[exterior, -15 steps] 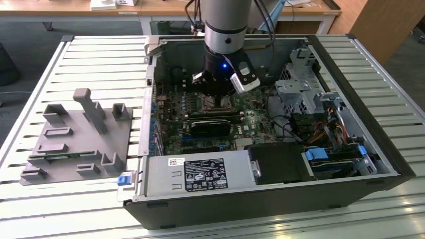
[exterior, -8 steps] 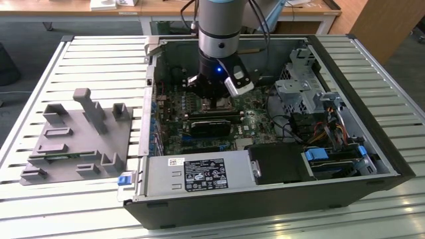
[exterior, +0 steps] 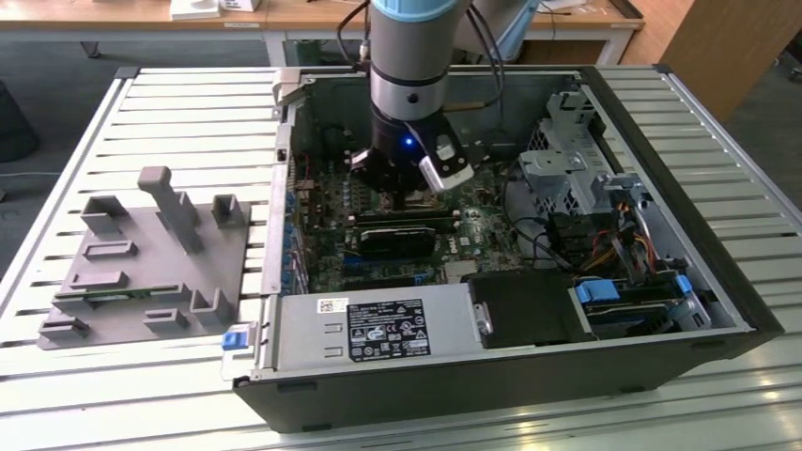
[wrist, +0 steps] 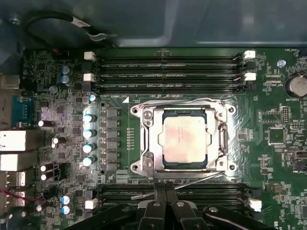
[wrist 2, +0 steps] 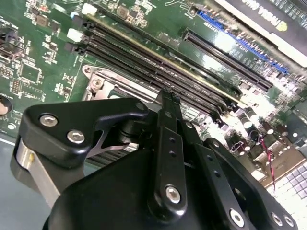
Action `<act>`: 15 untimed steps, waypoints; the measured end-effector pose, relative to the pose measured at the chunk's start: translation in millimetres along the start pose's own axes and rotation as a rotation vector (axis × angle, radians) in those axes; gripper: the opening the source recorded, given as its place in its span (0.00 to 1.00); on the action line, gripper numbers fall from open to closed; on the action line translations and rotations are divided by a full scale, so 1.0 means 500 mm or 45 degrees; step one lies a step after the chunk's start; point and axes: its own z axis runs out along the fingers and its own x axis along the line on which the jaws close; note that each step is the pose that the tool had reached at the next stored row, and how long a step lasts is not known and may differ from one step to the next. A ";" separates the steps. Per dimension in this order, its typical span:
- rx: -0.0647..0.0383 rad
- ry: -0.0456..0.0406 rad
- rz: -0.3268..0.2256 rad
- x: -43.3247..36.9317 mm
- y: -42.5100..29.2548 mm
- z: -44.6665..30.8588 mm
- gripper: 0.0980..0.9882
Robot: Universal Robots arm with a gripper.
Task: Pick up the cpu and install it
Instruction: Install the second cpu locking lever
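Already seated: cpu (wrist: 185, 139) lying flat inside the socket frame (wrist: 184, 138) on the motherboard (wrist: 57, 120), between the memory slots (wrist: 168, 72). Risk, as a judgement: bent pins if sitting askew or pressed unevenly. Hand (wrist: 166, 186) just beside the frame's edge, fingers (wrist 2: 169, 103) pressed together, clenched on nothing, apart from the chip.

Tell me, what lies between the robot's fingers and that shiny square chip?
In the first wrist view, the socket frame's lower edge and a thin metal lever lie between the gripper and the cpu, which sits in the socket.
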 end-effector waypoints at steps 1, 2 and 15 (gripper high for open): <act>-0.007 0.000 0.000 0.002 -0.004 0.000 0.01; -0.016 0.000 0.000 0.003 -0.007 0.001 0.01; -0.116 0.001 0.000 0.030 -0.024 0.013 0.01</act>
